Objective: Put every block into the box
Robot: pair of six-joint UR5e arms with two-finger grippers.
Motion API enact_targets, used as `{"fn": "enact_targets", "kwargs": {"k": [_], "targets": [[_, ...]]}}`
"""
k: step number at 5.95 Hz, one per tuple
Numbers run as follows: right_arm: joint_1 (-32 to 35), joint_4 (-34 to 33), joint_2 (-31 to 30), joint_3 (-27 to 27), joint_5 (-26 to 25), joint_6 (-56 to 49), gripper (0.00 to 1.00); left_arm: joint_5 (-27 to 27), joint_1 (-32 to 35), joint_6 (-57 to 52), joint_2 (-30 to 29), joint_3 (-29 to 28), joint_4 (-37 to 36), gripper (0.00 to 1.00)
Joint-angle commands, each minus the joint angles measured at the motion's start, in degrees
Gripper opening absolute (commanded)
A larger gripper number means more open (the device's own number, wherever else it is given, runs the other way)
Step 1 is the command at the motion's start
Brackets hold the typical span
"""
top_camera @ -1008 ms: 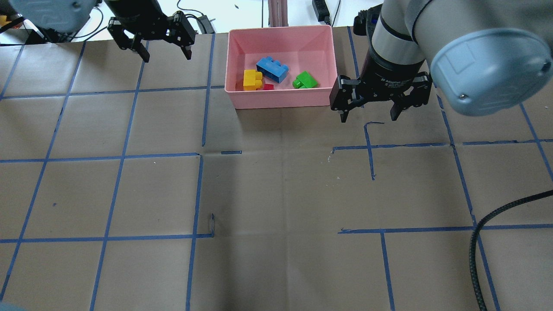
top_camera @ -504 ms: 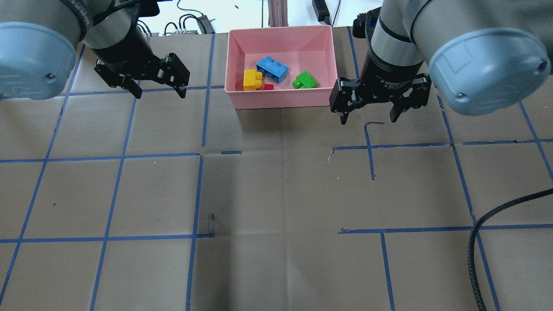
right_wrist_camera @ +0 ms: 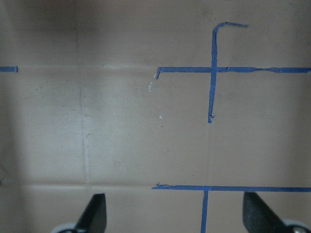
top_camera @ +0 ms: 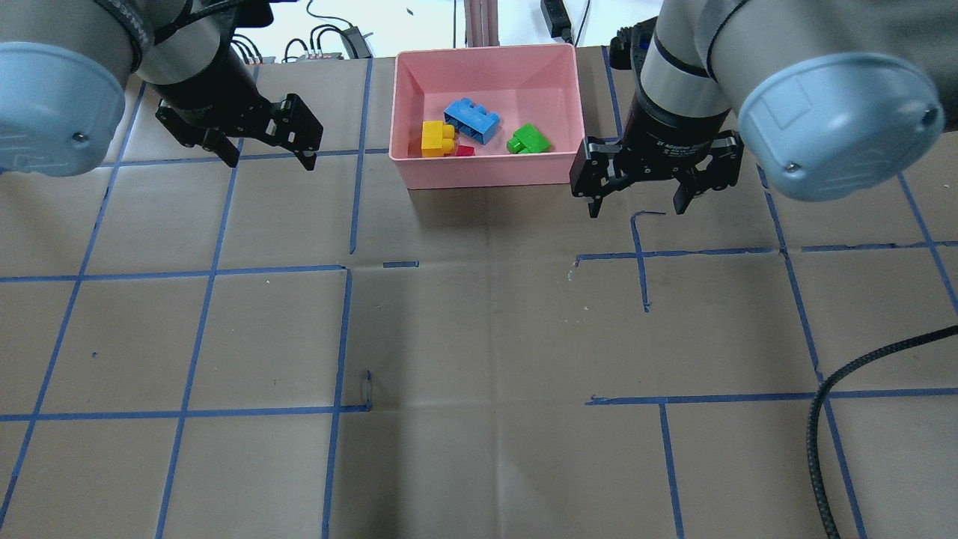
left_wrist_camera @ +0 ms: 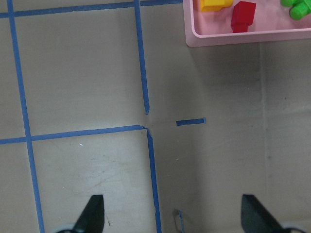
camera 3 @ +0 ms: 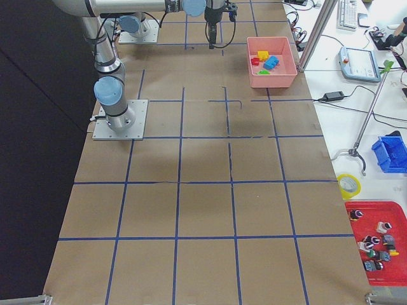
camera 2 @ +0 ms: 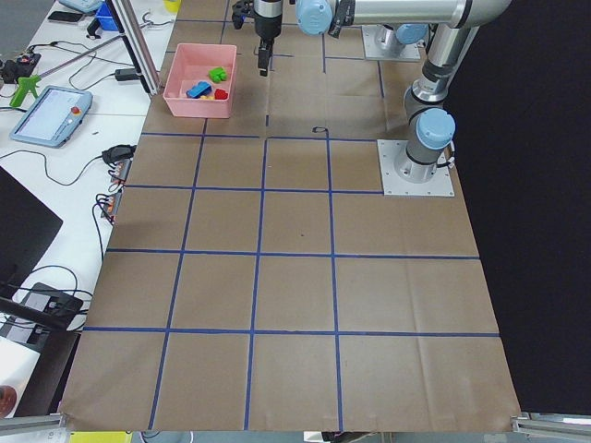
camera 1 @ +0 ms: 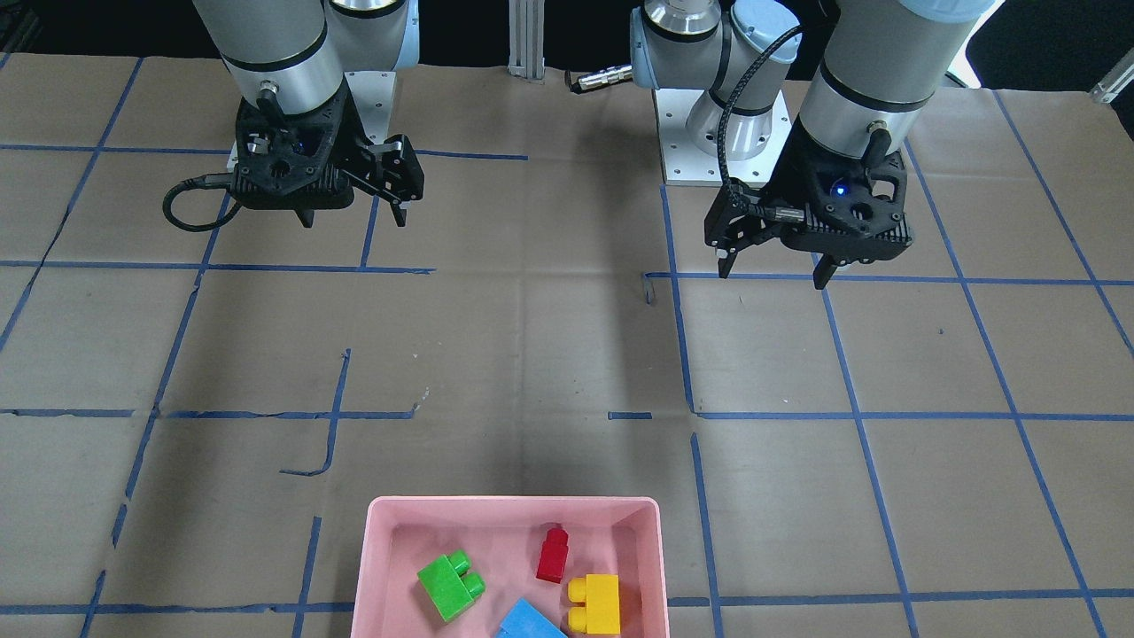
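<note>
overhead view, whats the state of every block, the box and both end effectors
box, upright, holding all four blocks
blue block, inside the box
yellow block, inside the box
red block, inside the box
green block, inside the box
left end effector, open, empty, outside the box
right end effector, open, empty, outside the box

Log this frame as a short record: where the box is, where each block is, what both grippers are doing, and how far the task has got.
box: pink tray at the far side of the table in the overhead view, between the two arms
yellow block: inside box
blue block: inside box
red block: inside box, near the front wall
green block: inside box
left gripper: jaws open, empty, above the table beside the box
right gripper: jaws open, empty, above the table beside the box
task state: all four blocks in; appears complete
</note>
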State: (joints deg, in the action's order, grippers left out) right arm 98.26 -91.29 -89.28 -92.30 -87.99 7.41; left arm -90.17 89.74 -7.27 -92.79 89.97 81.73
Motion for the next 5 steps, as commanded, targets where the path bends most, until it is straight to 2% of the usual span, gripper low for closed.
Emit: {"fn": "enact_targets", "kwargs": {"k": [1,5], "targets": [[0.0,-0.03,0.16,-0.08,0.01,0.15,1.0,-0.8,0.0,-0.03,-0.02,0.03,-0.7,1.0],[0.09,0.06,0.08,0.19,0.01,0.06,1.0,-0.27,0.08,0.41,-0.11,-0.23,-0.7,1.0]]}}
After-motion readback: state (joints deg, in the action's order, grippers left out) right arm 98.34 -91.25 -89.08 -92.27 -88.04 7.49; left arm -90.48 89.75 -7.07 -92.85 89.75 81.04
